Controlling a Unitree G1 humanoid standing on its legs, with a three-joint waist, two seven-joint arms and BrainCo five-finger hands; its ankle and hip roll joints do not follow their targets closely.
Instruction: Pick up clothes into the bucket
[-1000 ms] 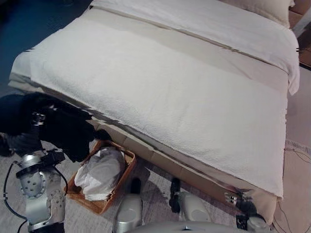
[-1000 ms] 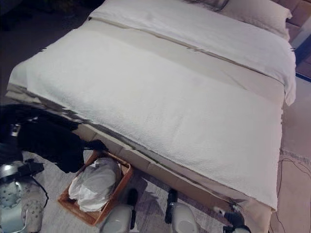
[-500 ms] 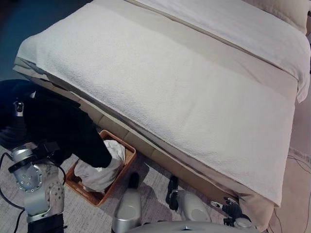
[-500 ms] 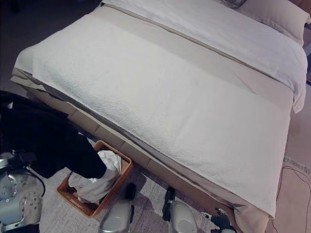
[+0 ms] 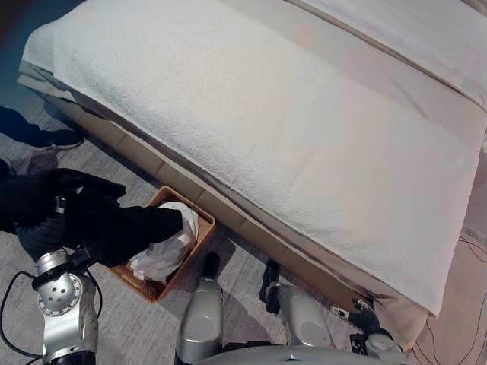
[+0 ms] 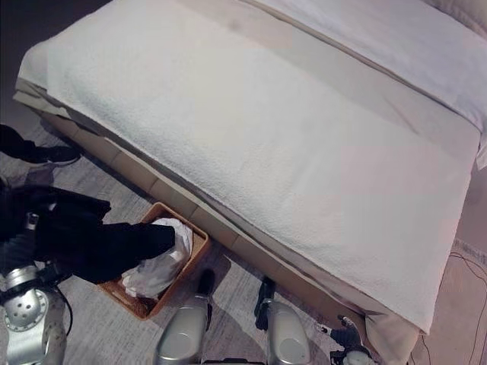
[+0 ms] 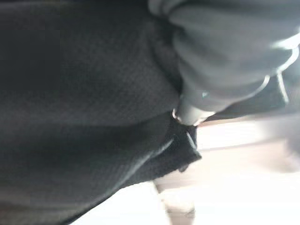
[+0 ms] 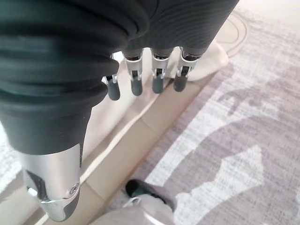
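A black garment (image 5: 114, 224) sits at the lower left of the left eye view, draped over the left hand (image 7: 225, 51) and reaching across to the rim of a woven basket (image 5: 199, 242) on the grey carpet (image 5: 144, 327). White clothes (image 5: 169, 247) already lie inside the basket, and the dark cloth's end rests over them. The basket stands just beside the foot of the bed (image 5: 289, 114), which spreads over the upper part of the frame under a white cover. In the left wrist view the black cloth wraps the hand, so I cannot tell how its fingers are set. The right hand (image 8: 154, 77) hangs at the lower right near the bed's corner, its fingers (image 8: 137, 85) straight and relaxed, holding nothing.
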